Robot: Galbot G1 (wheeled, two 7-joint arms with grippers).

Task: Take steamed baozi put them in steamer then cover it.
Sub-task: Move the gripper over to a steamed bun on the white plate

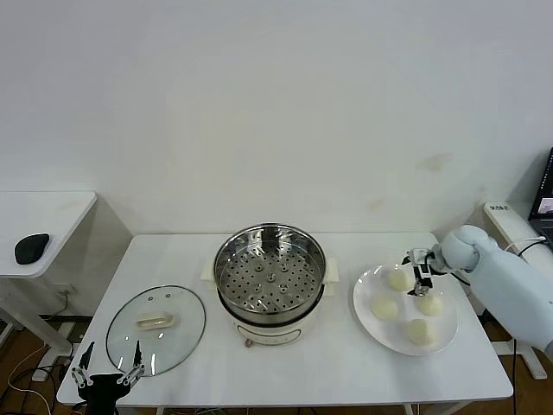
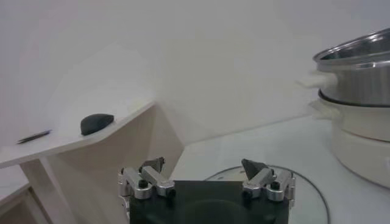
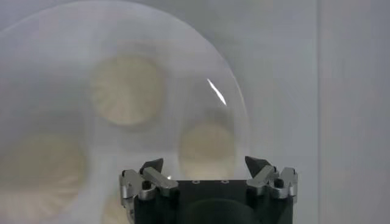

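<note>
Right gripper point(image 1: 422, 278) over the plate point(image 1: 371, 322), jaws spread, nothing held.
Four buns point(image 1: 399, 280) on the plate, none in the one steamer point(image 1: 270, 270); one lid point(image 1: 156, 328) lies left on the worktop point(image 1: 346, 363). Best to centre on one bun and close gently (soft dough). Left gripper point(image 1: 107, 376) parked, released.

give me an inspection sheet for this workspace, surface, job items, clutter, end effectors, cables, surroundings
Surface: white table.
Job's things: four baozi on white plate; steamer holds no buns; cover lies flat beside it.
Clutter: nothing seen.
End effectors: right end effector open, above the plate; left end effector open, at the table's near edge by the cover.
Cables: some on the floor.
Surroundings: side desk with black mouse; white wall.
</note>
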